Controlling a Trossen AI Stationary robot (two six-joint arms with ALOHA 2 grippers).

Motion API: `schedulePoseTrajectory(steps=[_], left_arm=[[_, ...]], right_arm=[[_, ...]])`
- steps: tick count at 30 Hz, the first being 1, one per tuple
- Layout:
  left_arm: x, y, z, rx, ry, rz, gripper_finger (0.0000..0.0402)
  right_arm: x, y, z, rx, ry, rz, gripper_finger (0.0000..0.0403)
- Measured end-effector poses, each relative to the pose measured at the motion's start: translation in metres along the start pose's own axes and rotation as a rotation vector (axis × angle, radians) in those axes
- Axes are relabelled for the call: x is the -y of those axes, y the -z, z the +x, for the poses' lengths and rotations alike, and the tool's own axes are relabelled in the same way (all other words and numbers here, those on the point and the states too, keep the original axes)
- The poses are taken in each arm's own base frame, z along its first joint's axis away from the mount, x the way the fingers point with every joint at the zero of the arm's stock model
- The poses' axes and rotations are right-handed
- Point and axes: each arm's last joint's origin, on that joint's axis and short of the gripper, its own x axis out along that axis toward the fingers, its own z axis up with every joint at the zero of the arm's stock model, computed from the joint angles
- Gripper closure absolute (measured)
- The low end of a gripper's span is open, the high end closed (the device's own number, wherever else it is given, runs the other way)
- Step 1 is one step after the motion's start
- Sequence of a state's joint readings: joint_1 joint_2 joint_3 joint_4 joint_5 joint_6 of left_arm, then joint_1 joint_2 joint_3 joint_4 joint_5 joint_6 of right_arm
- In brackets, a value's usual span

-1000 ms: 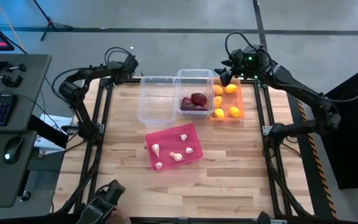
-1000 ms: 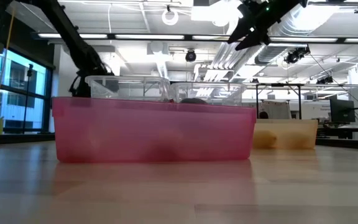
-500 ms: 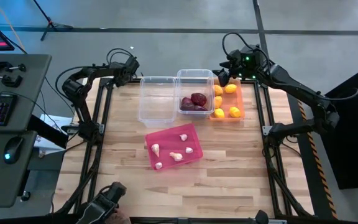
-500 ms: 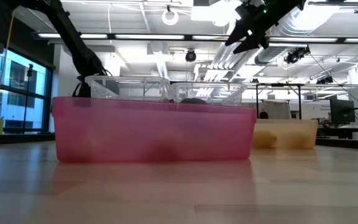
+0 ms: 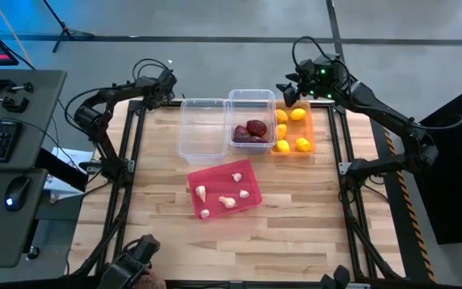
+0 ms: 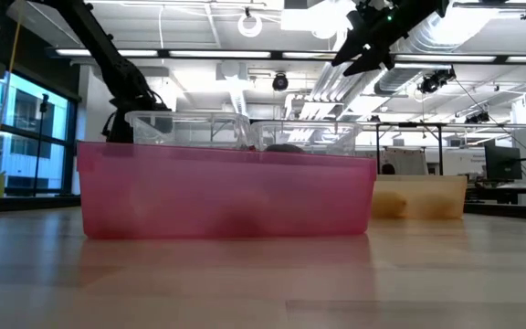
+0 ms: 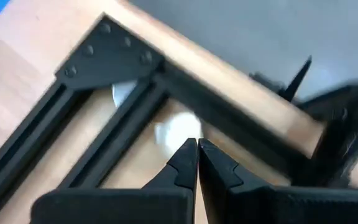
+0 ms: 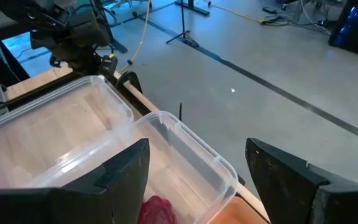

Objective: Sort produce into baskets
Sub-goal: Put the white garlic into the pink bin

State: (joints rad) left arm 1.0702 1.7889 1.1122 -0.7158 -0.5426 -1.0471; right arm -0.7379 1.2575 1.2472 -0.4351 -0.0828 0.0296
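Observation:
The pink bin (image 5: 224,189) holds several white garlic bulbs (image 5: 228,201). One clear bin (image 5: 252,119) holds dark red onions (image 5: 253,132); the other clear bin (image 5: 203,128) beside it is empty. The orange bin (image 5: 293,132) holds several yellow lemons (image 5: 302,144). My right gripper (image 5: 289,90) is open and empty, high over the far end of the orange bin. My left gripper (image 5: 169,87) is shut and empty at the table's far left corner (image 7: 114,53).
The bins stand in the far half of the wooden table (image 5: 231,241), with bare wood in the near half. A desk with keyboard and mouse (image 5: 6,144) stands off the table's left side. Black frame rails (image 5: 131,160) run along both sides.
My left gripper has shifted slightly back and forth at the far left corner. My right gripper has drifted a little over the far end of the orange bin, staying open. The bins and produce have kept still.

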Motion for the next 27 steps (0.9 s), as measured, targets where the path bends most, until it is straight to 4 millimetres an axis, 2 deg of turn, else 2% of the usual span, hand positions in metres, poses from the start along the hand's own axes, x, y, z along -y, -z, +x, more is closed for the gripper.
schedulePoseTrajectory(steps=[7, 13, 18, 23, 27], left_arm=[[0.002, -0.009, 0.008, 0.090, -0.009, -0.117, 0.0401], [0.006, 0.002, 0.015, 0.087, -0.061, 0.008, 0.0401], [0.009, 0.016, 0.018, 0.054, -0.097, 0.187, 0.0401], [0.009, 0.013, 0.018, 0.012, -0.081, 0.198, 0.0401], [0.008, 0.005, 0.018, -0.104, -0.021, 0.247, 0.0401]], right_arm=[[0.001, 0.001, 0.000, -0.012, 0.001, 0.000, 0.0146], [0.000, 0.003, 0.000, -0.027, -0.025, 0.027, 0.0146], [0.000, 0.004, 0.000, -0.041, -0.026, 0.028, 0.0146], [0.000, 0.004, 0.000, -0.041, -0.028, 0.022, 0.0146], [0.000, 0.004, 0.000, -0.041, -0.037, 0.006, 0.0146]])
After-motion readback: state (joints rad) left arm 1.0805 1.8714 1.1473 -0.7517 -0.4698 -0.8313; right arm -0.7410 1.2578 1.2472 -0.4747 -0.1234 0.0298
